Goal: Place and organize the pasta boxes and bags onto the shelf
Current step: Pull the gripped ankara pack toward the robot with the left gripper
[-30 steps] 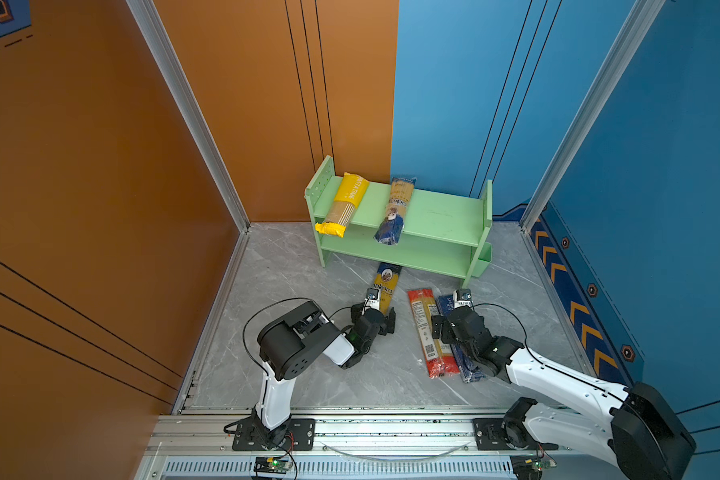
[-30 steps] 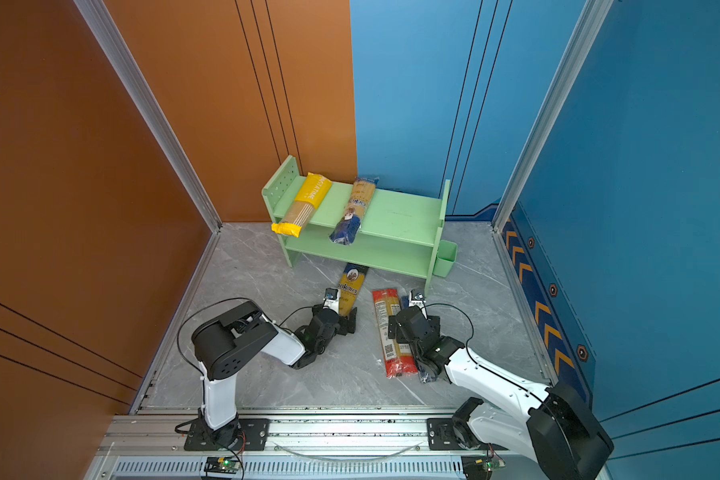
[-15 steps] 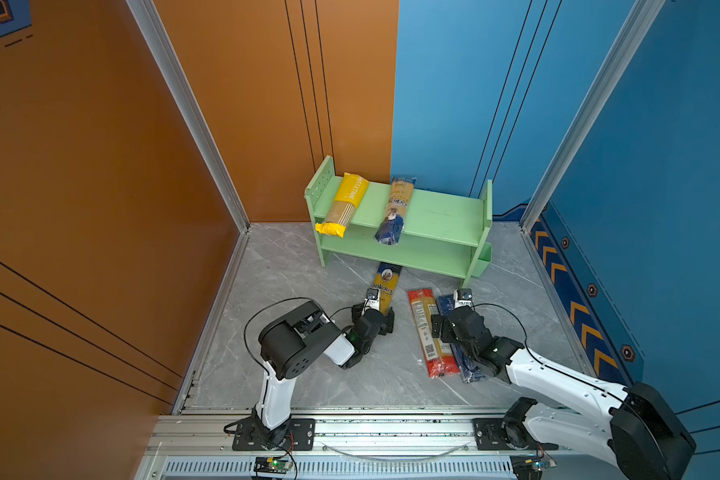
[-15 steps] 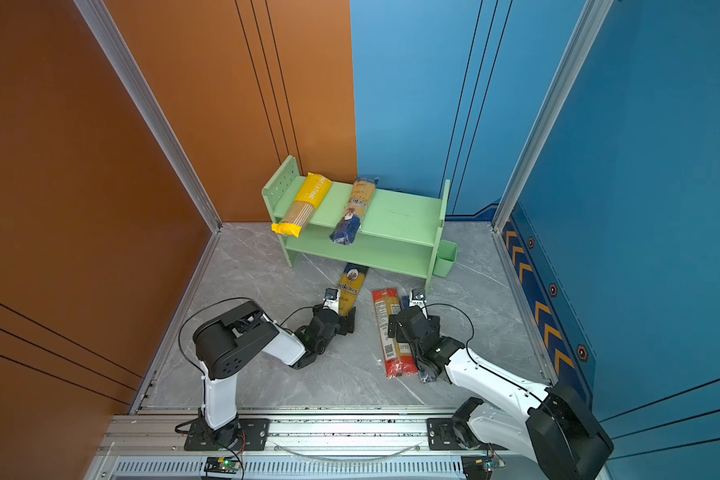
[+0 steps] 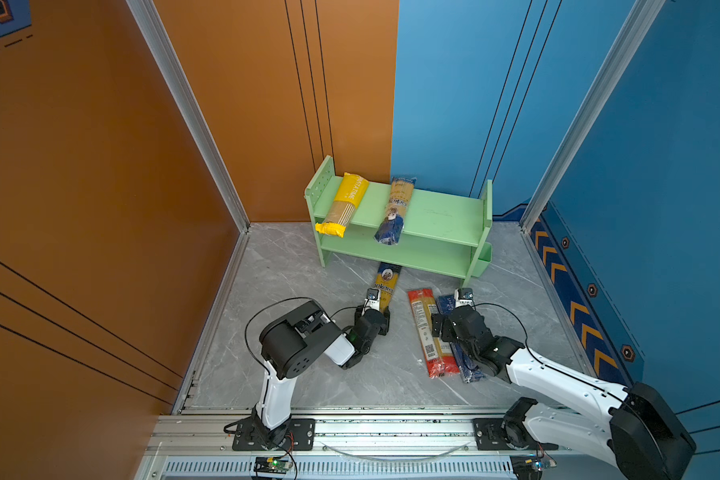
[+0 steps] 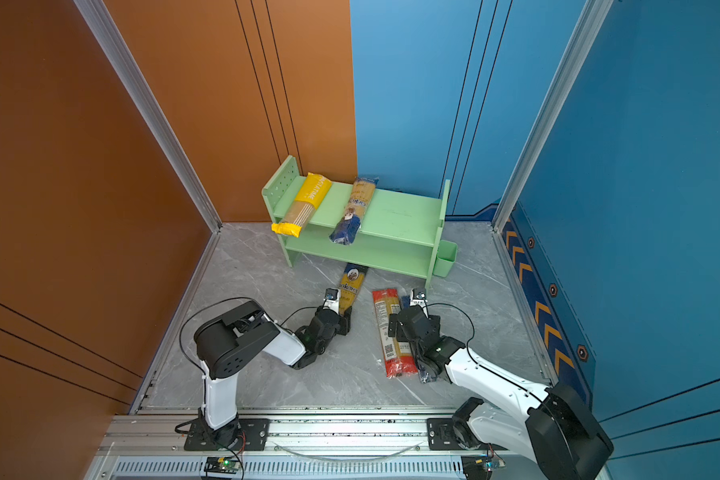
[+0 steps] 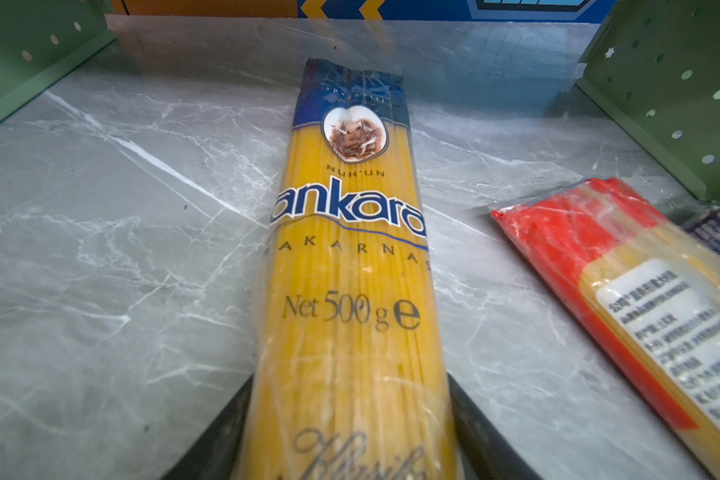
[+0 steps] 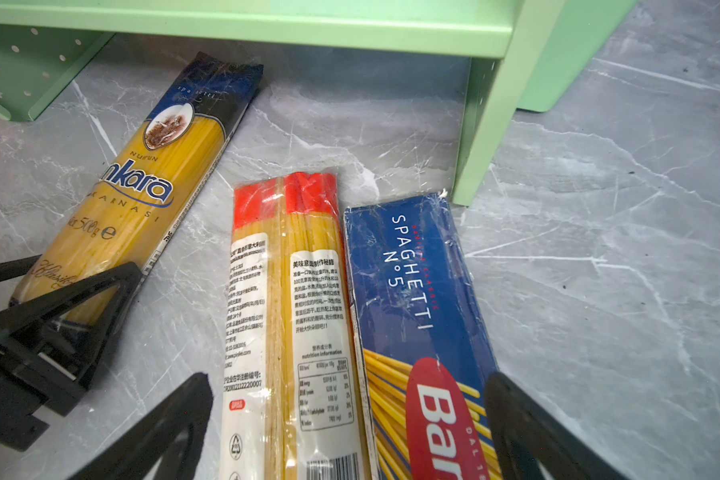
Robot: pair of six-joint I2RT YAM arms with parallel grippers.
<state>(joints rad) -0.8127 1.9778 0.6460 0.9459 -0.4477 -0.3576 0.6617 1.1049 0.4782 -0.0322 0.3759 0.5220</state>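
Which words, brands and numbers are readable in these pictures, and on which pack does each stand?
"NUH'UN ankara MAKARNASI", "Net 500 g e": ankara pack on the floor.
"SPAGHETTI N°5", "Bar" (cut off): dark blue box.
"nutrition information": red-ended pack; its Chinese text is too small.
Too blurred: lettering on the yellow pack and blue-and-yellow pack on the shelf.

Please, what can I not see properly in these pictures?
The ankara pack on the floor: near end cut off in the left wrist view, covered by the left gripper in both top views.
Whether its fingers press the pack: cannot tell.
Barilla box: middle covered by the right arm in both top views; near end cut off in the right wrist view.
Shelf: rear of lower tier hidden under the top tier, top views.
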